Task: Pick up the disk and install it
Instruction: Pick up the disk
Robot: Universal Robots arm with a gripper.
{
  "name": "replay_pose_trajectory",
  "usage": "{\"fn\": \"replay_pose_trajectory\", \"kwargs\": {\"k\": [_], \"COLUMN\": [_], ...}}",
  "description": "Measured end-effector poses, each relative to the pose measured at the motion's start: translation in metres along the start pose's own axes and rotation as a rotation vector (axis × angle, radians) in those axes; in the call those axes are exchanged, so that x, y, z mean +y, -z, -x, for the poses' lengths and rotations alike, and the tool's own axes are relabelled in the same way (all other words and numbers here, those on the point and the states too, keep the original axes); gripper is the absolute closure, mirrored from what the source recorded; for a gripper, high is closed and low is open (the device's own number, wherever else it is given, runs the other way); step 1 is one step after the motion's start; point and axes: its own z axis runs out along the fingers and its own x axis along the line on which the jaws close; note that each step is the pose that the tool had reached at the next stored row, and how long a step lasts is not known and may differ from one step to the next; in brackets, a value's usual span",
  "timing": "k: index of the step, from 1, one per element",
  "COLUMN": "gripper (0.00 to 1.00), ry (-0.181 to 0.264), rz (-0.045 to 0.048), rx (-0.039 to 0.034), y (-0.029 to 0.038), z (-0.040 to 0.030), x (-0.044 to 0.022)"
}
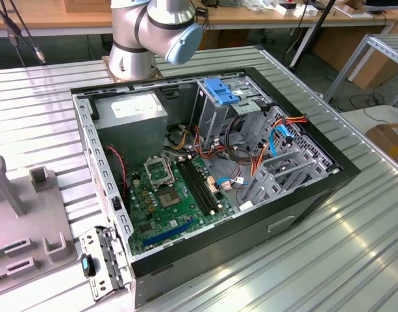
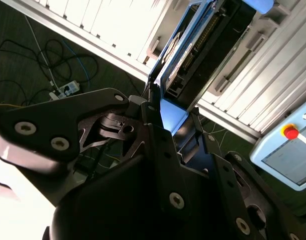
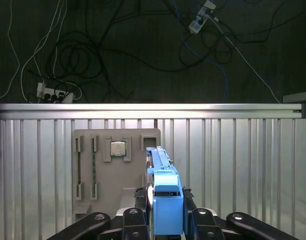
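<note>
Black jaws sit nearest the lens in both wrist views, closed from either side on the blue carrier of the disk (image 3: 166,207) (image 2: 207,45), which they hold fast between them. The disk stands on edge. Its long axis runs straight out from the jaws, one short end is gripped, and the other points away towards the worktop (image 3: 242,160). The first wrist view shows it edge-on as a narrow blue strip. In the second wrist view, its dark board face and a row of connector pins show inside the blue frame.

Past the disk's free end, ahead of the jaws, a grey fixture plate (image 3: 118,200) lies on the ribbed metal worktop. It holds a square processor chip (image 3: 118,148) in a pocket and a thin green memory stick (image 3: 93,169) in a slot. The disk's far end does not touch this plate. Farther out from the jaws, beyond the worktop's edge, a dark floor (image 3: 143,85) carries loose cables and a power strip (image 3: 53,91). In the second wrist view, a pale blue control pendant (image 2: 287,160) with a red button (image 2: 291,133) lies off to one side of the jaws.

In the exterior view, an open computer case (image 1: 302,201) lies on its side on the worktop, close to the arm's base (image 1: 147,32). Inside the case are a green motherboard (image 1: 169,195), a grey power-supply box (image 1: 134,114) and a metal drive cage (image 1: 215,117) topped by a blue latch (image 1: 220,91).
</note>
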Motion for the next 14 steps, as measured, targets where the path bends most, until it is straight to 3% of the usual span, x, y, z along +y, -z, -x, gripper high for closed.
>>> {"fn": "replay_pose_trajectory", "kwargs": {"k": [3, 5, 6, 9, 14], "gripper": [0.63, 0.63, 0.63, 0.63, 0.63], "ry": [0.0, 0.0, 0.0, 0.0, 0.0], "rz": [0.0, 0.0001, 0.0, 0.0, -0.0001], "rx": [0.0001, 0.0, 0.0, 0.0, 0.0], "y": [0.0002, 0.0041, 0.0041, 0.0041, 0.0041], "z": [0.0, 0.0003, 0.0009, 0.0009, 0.0014], "x": [0.0, -0.0007, -0.0109, -0.0117, -0.021]}}
